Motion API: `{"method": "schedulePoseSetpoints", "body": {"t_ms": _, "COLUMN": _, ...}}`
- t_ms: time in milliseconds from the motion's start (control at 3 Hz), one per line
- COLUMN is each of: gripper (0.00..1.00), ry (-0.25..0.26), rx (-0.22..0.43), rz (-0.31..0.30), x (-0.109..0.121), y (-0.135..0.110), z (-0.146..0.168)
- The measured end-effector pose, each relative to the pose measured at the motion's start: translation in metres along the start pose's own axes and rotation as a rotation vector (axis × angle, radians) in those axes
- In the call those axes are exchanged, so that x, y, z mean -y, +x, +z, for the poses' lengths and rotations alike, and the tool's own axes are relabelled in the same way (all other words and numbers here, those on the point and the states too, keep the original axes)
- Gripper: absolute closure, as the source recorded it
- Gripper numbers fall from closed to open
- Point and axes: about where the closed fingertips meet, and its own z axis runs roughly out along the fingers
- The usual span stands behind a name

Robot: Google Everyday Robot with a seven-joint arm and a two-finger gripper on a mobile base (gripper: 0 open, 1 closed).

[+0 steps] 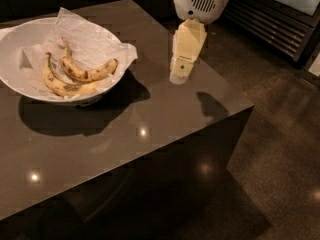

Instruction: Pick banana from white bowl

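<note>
The white bowl (14,44) stands on the far left of the dark table (150,134), lined with crumpled white paper (87,34). Two bananas lie in it. The banana (87,74) with dense brown speckles is the upper one, curving from the bowl's middle to its right rim. A paler banana (62,86) lies just below it, touching it. My gripper (180,76), cream-coloured, hangs from the white wrist above the table, to the right of the bowl and apart from it. It holds nothing.
The table's right corner (250,104) drops to a glossy dark floor (280,149). A dark slatted cabinet front (280,24) stands at the back right. The gripper's shadow (210,106) falls on the table near the right edge.
</note>
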Motion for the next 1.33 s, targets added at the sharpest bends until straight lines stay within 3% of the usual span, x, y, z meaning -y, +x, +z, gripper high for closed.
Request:
{"method": "schedulePoseSetpoints", "body": {"t_ms": 333, "gripper": 0.0, "ry": 0.01, "rx": -0.002, "rz": -0.042, "x": 0.01, "y": -0.03, "z": 0.003}}
{"method": "schedulePoseSetpoints", "body": {"t_ms": 667, "gripper": 0.0, "ry": 0.005, "rx": -0.031, "rz": -0.136, "x": 0.023, "y": -0.077, "z": 0.014}}
{"method": "schedulePoseSetpoints", "body": {"t_ms": 1000, "gripper": 0.0, "ry": 0.018, "rx": -0.01, "rz": -0.155, "x": 0.023, "y": -0.093, "z": 0.015}}
{"method": "schedulePoseSetpoints", "body": {"t_ms": 1333, "gripper": 0.0, "ry": -0.011, "rx": 0.015, "rz": -0.163, "x": 0.029, "y": -0.101, "z": 0.024}}
